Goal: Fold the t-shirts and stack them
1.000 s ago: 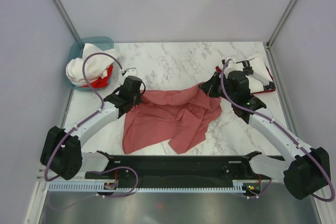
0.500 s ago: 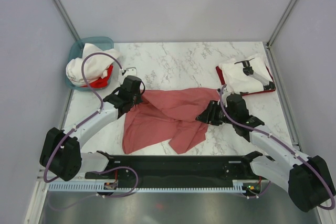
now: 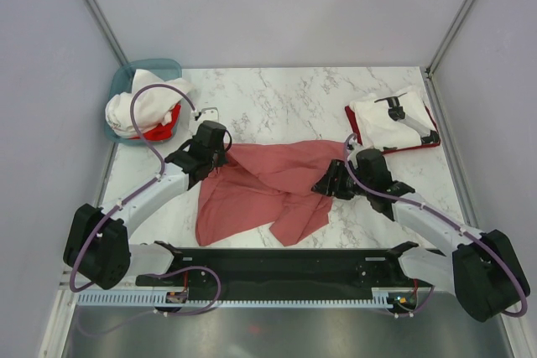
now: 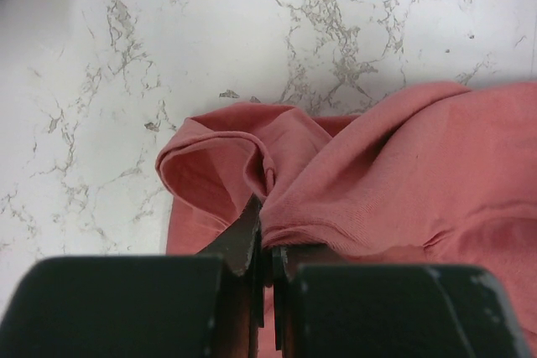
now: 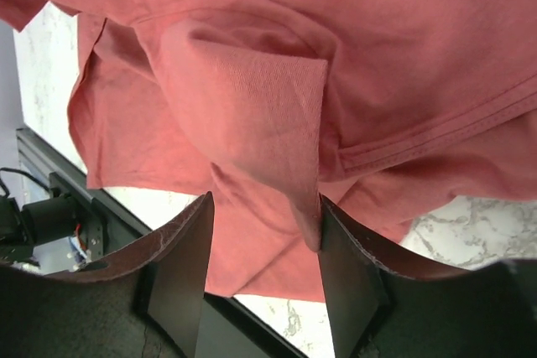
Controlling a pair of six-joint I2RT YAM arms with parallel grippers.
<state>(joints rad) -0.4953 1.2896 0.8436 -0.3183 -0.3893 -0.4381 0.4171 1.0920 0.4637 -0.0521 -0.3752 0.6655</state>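
Left end effector (image 4: 264, 236): fingers pinched together on a soft fold of the dusty salmon-red t-shirt (image 3: 268, 186). Right end effector (image 5: 266, 203): fingers apart, a fine-knit flap hanging between them. Shirt lies crumpled mid-worktop (image 3: 285, 94); glossy white marble pattern, grey veins. Plain grey walls (image 3: 277, 6).

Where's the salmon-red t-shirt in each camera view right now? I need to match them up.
Top external: the salmon-red t-shirt lies crumpled mid-table between the two arms.
Left wrist: the t-shirt fills the right and lower centre, its edge pinched in the left hand.
Right wrist: the t-shirt covers most of the frame, a fold hanging between the right hand's open fingers.
Shared landmark: the marble tabletop.
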